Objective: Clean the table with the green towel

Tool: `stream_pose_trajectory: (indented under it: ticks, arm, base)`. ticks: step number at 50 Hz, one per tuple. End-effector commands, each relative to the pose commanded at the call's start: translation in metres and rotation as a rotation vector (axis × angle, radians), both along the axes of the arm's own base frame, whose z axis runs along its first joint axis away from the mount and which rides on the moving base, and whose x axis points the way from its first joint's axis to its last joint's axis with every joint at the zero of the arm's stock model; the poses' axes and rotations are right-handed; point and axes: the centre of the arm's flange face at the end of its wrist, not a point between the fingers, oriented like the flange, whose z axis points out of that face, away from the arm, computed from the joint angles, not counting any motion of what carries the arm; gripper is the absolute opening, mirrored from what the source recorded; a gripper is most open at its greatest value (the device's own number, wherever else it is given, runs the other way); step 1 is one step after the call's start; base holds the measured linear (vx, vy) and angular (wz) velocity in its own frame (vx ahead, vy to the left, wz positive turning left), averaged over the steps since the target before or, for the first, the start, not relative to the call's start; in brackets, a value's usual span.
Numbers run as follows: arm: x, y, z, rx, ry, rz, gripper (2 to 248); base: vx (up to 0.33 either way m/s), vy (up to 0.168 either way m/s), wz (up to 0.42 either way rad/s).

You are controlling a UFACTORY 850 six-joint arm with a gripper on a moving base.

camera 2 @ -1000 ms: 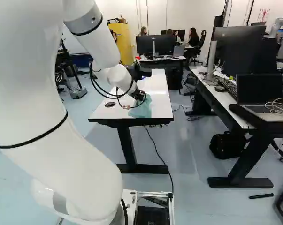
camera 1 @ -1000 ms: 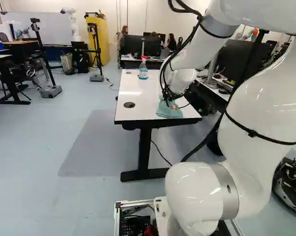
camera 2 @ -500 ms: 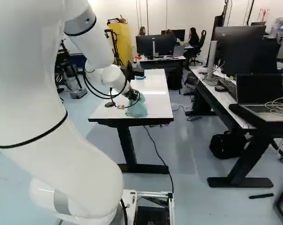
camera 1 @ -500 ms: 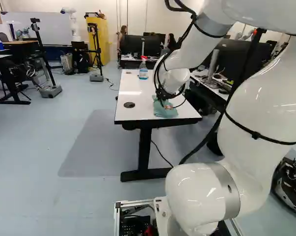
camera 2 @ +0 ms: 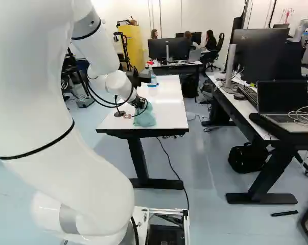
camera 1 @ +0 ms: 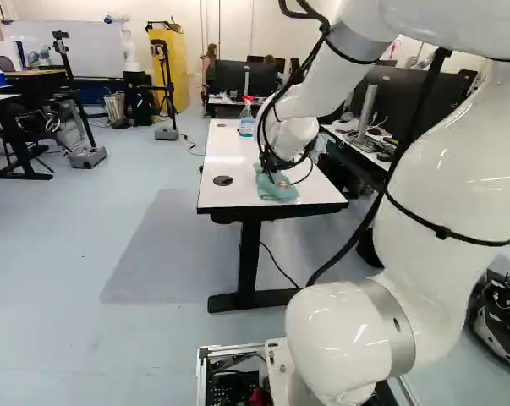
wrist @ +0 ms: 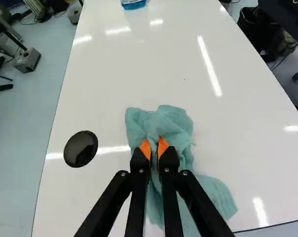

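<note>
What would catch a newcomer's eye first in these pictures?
The big white arm, filling the right of the left base view. Next, the green towel, bunched on the glossy white table and pinched by the black gripper. Farther along the table stands a red-topped spray bottle.

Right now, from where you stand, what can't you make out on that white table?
- Wrist view: the part of the table under the green towel, covered by the cloth.
- Wrist view: the fold pinched in the gripper, hidden by its fingers.
- Wrist view: the top of the spray bottle, cut off by the edge.
- Both base views: any fine smears, too small to tell.
</note>
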Motion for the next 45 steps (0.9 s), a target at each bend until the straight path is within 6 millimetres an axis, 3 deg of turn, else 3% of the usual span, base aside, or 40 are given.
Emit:
stream_pose_trajectory:
  ticks: [24,44,45]
  arm:
    - [-0.01,0.034,0.0,0.0,0.0,0.076,38]
    - [-0.012,0.039,0.0,0.0,0.001,0.088,38]
    - [-0.012,0.039,0.0,0.0,0.001,0.088,49]
  base:
    - [0.0,0.0,0.0]
    - [0.0,0.0,0.0]
    - [0.0,0.0,0.0]
